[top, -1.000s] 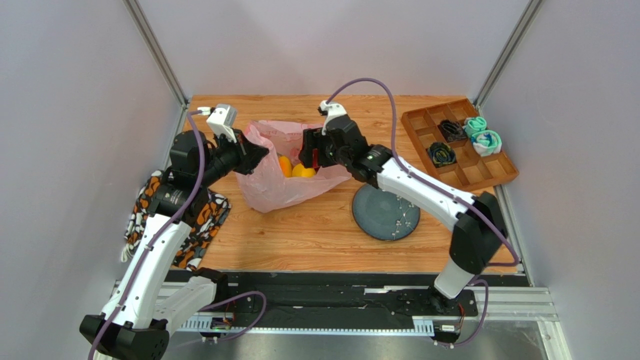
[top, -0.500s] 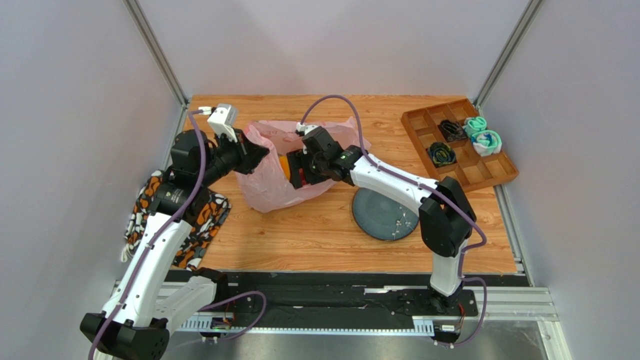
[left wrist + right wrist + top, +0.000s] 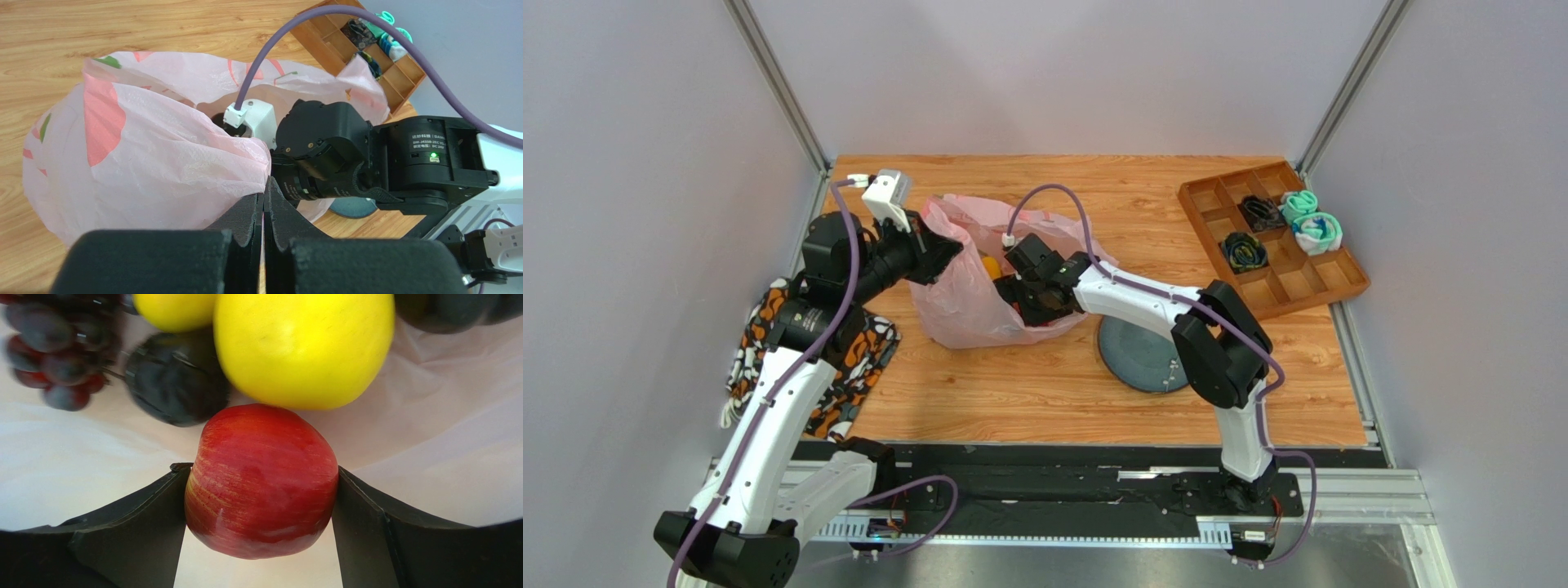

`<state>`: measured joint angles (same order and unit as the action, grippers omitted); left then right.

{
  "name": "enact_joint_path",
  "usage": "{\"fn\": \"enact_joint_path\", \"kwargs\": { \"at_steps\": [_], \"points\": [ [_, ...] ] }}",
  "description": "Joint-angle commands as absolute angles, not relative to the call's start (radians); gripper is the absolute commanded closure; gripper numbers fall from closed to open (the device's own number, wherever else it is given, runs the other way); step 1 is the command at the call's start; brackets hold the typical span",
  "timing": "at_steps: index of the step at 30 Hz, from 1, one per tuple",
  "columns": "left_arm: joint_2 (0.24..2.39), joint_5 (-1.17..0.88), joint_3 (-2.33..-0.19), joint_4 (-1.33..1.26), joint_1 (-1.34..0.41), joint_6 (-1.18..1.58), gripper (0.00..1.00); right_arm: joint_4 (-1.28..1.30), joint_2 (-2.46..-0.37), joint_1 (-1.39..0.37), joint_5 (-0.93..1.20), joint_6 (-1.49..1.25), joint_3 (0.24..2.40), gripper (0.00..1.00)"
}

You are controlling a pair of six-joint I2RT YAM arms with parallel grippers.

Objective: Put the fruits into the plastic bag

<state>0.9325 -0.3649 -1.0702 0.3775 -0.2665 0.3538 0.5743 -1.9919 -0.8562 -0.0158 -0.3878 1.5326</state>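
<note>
From above, shows the left gripper (image 3: 935, 252) pinched flat on the left rim of the plastic bag (image 3: 967, 312), holding the mouth up and open toward the right. Shows the right arm (image 3: 1124, 292) reaching leftward into that mouth, fingers hidden behind the film. Leaves a dark round plate (image 3: 1146, 353) just right of the bag.

From the left wrist, confirms the jaws pressed together with pink film caught between them, and the right wrist deep in the opening just beyond.

From the right wrist, finds the right gripper (image 3: 261, 508) spread wide yet clamped on the red apple (image 3: 261, 471), one finger against each flank. Puts the apple inside the bag, close under the yellow citrus (image 3: 304, 346), contact unclear, with the plum (image 3: 175, 380) and grapes (image 3: 55, 367) off to the left.

Reads as the release step. Lower until the apple rests on the film, part the fingers straight outward without nudging the pile, keep the rim high and taut, then back out along the entry line.
</note>
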Motion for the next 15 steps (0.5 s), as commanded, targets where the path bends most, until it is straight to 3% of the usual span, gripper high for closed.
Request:
{"fn": "enact_joint_path", "kwargs": {
  "at_steps": [1, 3, 9, 10, 15],
  "points": [
    [0.93, -0.373, -1.109, 0.351, -0.262, 0.351, 1.0, 0.592, -2.011, -0.859, -0.044, -0.39, 1.591, 0.34],
    [0.93, -0.373, -1.109, 0.351, -0.262, 0.351, 1.0, 0.592, -2.006, -0.859, -0.048, -0.39, 1.588, 0.27],
    [0.931, -0.373, -1.109, 0.35, -0.262, 0.35, 1.0, 0.591, -1.983, -0.859, -0.055, -0.387, 1.583, 0.18],
    [0.931, -0.373, -1.109, 0.353, -0.262, 0.35, 1.0, 0.589, -1.977, -0.861, -0.058, -0.385, 1.585, 0.03],
    [0.933, -0.373, -1.109, 0.353, -0.262, 0.348, 1.0, 0.575, -1.944, -0.859, -0.055, -0.388, 1.585, 0.02]
  ]
}}
